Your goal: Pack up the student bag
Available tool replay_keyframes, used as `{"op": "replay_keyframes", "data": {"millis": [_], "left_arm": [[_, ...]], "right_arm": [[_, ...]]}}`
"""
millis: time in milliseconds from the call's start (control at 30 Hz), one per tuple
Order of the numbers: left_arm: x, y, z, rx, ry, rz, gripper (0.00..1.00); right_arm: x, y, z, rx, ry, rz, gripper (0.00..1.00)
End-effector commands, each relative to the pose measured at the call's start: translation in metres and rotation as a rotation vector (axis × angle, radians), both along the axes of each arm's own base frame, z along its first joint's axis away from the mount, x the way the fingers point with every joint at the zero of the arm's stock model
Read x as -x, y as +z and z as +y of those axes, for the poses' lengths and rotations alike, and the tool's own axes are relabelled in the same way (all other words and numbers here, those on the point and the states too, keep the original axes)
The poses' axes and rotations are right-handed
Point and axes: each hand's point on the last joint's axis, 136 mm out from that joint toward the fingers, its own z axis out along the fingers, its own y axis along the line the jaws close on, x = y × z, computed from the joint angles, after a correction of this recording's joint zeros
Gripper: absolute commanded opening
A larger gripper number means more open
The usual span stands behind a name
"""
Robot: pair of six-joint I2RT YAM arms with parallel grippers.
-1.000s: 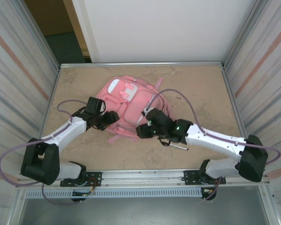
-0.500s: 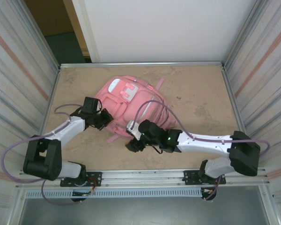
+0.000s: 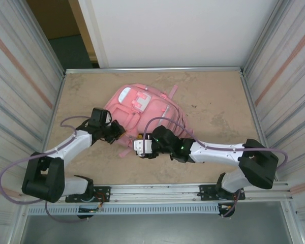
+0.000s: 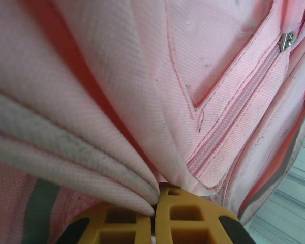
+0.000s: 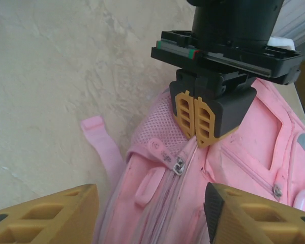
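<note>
Bag (image 3: 142, 109) lies flat on the surface (image 3: 213, 101), left of centre, top end pointing away from the arm bases.

Top view: left claw (image 3: 117, 133) sits at the bag's near-left edge. Right claw (image 3: 141, 147) sits at the near edge, just beside the left one.

Left wrist view: claw clenched on a fold of pink bag fabric, pinched tight between the yellow fingers. Closed zipper (image 4: 234, 122) runs diagonally just beyond the pinch.

Right wrist view: right claw released, fingers well apart and holding nothing, aimed at the zip pull (image 5: 179, 165) below the left claw's pinch. Loose strap (image 5: 99, 137) trails onto the surface to the left.

Step, as judged: opening the bag, nothing packed yet. Left claw anchors the fabric. Next move calls for the right claw to advance, close on the small pull and draw it along the zipper against the left claw's hold.

Versus a second ago: left claw was parted, now clamped. Right arm has turned and shifted a little left along the bag's near edge.
</note>
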Motion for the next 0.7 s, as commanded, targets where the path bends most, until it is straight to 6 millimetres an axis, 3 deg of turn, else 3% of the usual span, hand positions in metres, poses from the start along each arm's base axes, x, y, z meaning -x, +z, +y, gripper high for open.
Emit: {"op": "replay_keyframes", "data": {"millis": [0, 233, 400, 567, 667], "left_arm": [[-0.005, 0.029, -0.025, 0.124, -0.066, -0.042, 0.0], [-0.002, 0.037, -0.023, 0.127, -0.059, -0.068, 0.0], [0.002, 0.041, -0.027, 0.156, -0.081, -0.072, 0.0], [0.005, 0.042, -0.03, 0.179, -0.088, -0.064, 0.0], [0.006, 0.041, -0.031, 0.193, -0.094, -0.061, 0.0]], "right_arm": [[-0.006, 0.014, 0.016, -0.077, 0.035, -0.055, 0.56], [-0.035, -0.004, 0.02, -0.06, -0.061, -0.104, 0.56], [-0.039, -0.017, 0.031, -0.014, -0.048, -0.137, 0.55], [-0.048, -0.015, 0.046, -0.038, -0.081, -0.244, 0.54], [-0.048, -0.013, 0.052, -0.076, -0.098, -0.28, 0.42]]}}
